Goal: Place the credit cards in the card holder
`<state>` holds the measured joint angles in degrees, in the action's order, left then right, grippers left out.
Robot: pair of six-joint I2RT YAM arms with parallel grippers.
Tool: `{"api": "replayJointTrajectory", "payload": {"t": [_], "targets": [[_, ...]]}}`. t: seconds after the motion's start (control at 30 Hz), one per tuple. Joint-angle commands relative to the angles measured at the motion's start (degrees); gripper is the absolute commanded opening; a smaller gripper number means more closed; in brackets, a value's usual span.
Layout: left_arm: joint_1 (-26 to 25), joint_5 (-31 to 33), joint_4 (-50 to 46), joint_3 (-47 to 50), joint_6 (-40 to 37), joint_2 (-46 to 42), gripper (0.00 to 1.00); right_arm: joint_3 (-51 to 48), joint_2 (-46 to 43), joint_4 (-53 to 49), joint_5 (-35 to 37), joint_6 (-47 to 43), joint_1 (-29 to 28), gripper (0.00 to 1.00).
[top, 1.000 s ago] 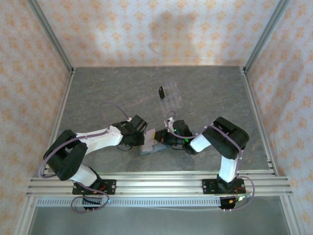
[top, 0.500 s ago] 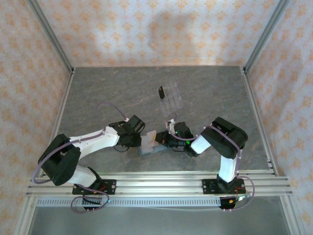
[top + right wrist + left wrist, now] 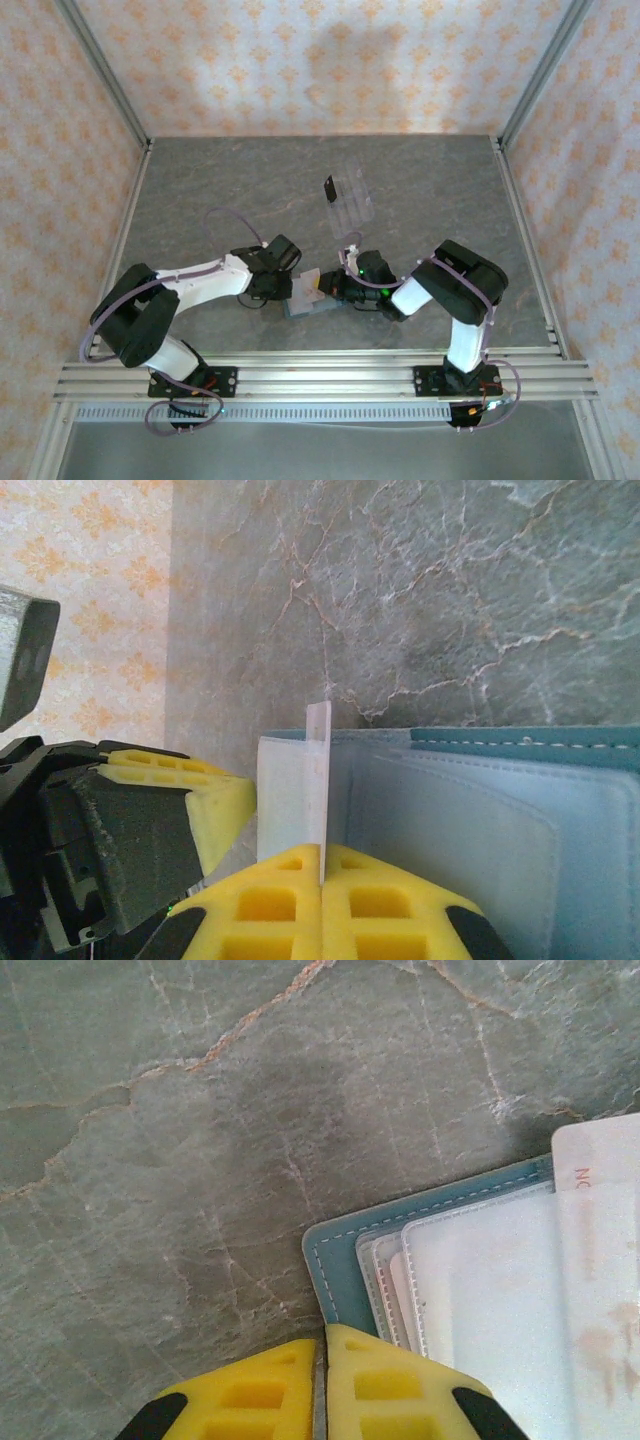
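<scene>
I see the right jaws pinching a thin pale card point(image 3: 321, 770) upright at the stitched teal wallet point(image 3: 520, 742). The left jaws are closed at its rounded corner.

Left arm point(image 3: 190, 280): half a second ago the elbow sits low and far out to the left with the forearm stretched flat. Now it is drawn back up and inward, close to its pose of a second ago.

Left gripper point(image 3: 291, 286): stays at about the same spot in the top view, at the left edge of the card holder point(image 3: 318, 306).

Right gripper point(image 3: 327, 287): sits slightly lower in that view than a second ago. The pale card point(image 3: 312, 282) it pinches comes down with it, closer over the holder.
</scene>
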<state>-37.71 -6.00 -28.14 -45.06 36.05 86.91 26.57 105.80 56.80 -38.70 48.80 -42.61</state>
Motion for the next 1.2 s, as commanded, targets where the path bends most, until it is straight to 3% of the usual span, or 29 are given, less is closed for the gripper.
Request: {"api": "replayJointTrajectory", "payload": {"t": [0.0,0.63,1.17], "targets": [[0.47,0.21,0.83,-1.17,-0.41,0.25,0.1,-1.16,-0.07,-7.83,-1.45,-2.54,-0.63,0.0],[-0.58,0.41,4.49,3.11,1.74,3.33,0.08,0.13,0.53,-10.9,-6.43,-3.36,-0.72,0.0],[-2.8,0.54,6.86,4.67,3.58,4.43,0.07,1.7,2.31,-8.16,-0.69,0.01,-3.95,0.0]]}}
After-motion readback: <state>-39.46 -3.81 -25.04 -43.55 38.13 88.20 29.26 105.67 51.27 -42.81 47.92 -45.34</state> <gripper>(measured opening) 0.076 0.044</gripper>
